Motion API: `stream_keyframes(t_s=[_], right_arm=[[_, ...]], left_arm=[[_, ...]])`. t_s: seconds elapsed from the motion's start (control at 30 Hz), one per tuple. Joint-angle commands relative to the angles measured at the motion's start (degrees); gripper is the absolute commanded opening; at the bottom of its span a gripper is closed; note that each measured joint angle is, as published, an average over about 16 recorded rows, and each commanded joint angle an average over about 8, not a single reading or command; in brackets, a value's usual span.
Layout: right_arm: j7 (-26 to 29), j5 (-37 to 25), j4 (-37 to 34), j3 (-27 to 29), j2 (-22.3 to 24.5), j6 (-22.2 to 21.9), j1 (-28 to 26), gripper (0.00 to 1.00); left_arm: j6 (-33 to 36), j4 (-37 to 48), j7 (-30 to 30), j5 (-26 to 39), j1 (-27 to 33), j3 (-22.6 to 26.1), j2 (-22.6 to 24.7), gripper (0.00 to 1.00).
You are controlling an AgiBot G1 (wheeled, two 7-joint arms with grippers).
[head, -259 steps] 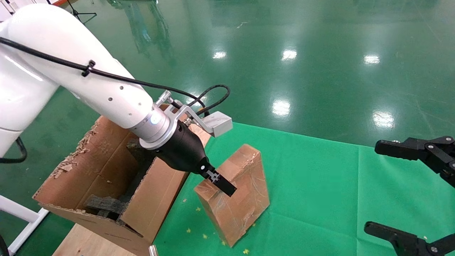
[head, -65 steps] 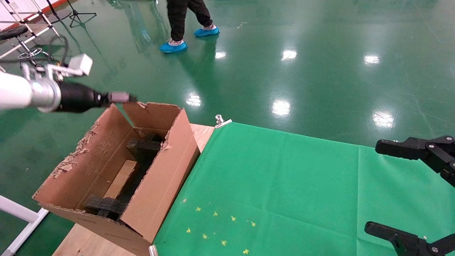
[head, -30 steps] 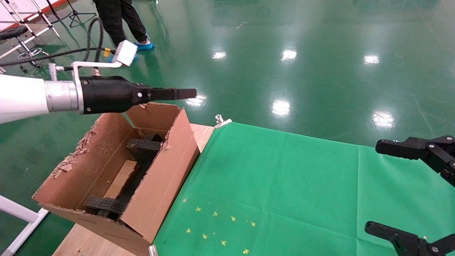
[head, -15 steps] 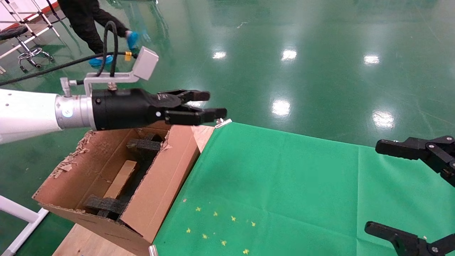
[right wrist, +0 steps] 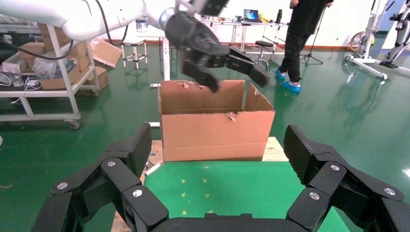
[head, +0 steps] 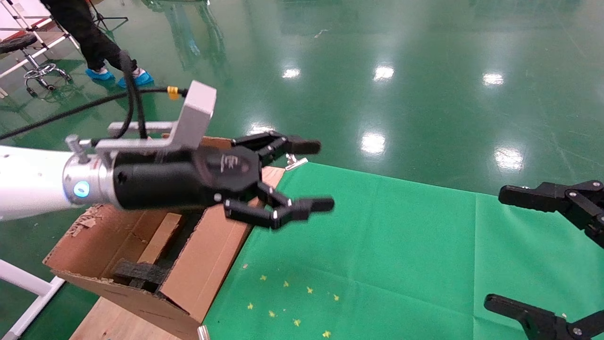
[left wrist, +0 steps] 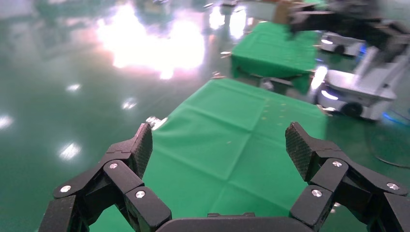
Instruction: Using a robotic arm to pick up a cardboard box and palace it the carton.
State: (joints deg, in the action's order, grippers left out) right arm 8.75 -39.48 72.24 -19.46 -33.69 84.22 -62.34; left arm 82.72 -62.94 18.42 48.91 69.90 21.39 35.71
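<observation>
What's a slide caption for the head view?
Left gripper, open and empty, above the carton holding the cardboard box; right gripper parked open.

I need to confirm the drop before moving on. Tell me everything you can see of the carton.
The carton is a large brown corrugated box, open at the top, with ragged, torn flap edges. It stands on a wooden surface at the left edge of the green cloth. Inside lie black foam pieces and the cardboard box, set lengthwise between them. The left gripper hangs open above its far end, touching nothing.
</observation>
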Motion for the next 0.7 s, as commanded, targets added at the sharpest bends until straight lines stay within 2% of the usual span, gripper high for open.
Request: stream_keyframes(t_s=[0.03,0.37,0.7], right_arm=[[0.0,0.0,0.0,0.0,0.0,0.0,0.0,1.0],[-0.01,0.01,0.0,-0.01,0.01,-0.01,0.01,1.0],[-0.01,0.02,-0.01,-0.01,0.01,-0.03,0.01,1.0]], left_arm=[[0.59,-2.13,-1.53,-1.41,-1.67,-1.07,-0.14,1.0],[3.26,-11.57,-8.08,-7.65,-9.03,-5.79,-0.74,1.0],[3.47,-12.13,-8.31,-8.19,-9.54,-6.15,-0.81,1.0]])
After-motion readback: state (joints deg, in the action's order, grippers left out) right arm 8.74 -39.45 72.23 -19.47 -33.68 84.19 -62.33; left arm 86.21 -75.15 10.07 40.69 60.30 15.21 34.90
